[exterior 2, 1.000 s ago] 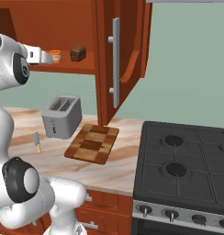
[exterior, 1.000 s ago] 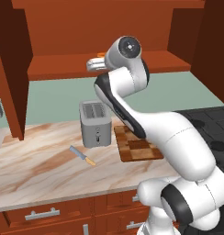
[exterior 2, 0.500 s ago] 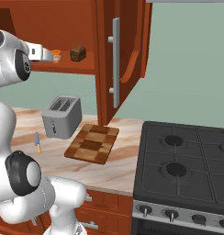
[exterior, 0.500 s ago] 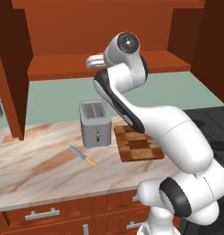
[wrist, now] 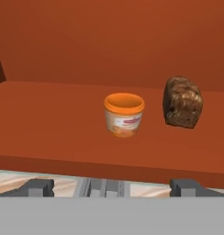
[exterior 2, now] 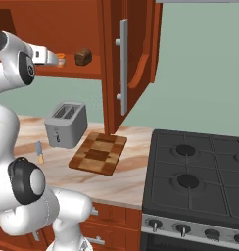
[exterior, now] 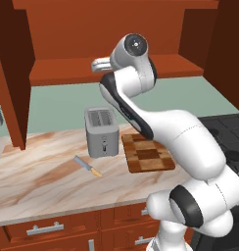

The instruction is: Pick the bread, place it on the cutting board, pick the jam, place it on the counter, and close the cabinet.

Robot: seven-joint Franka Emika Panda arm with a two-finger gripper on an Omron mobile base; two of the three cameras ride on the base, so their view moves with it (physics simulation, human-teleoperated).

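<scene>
the arm has edged closer to the cabinet (exterior: 102,29) shelf; the gripper (wrist: 111,187) hangs at its front lip, fingers spread wide and empty. the bread (wrist: 182,102) stands beside the jam (wrist: 124,114), which sits nearer centre. below wait toaster (exterior: 103,131), board (exterior: 147,153), knife (exterior: 88,165). nothing blocks the reach.

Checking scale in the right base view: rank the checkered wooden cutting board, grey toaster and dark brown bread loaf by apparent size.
1. Checkered wooden cutting board
2. Grey toaster
3. Dark brown bread loaf, though it sits farther back.
</scene>
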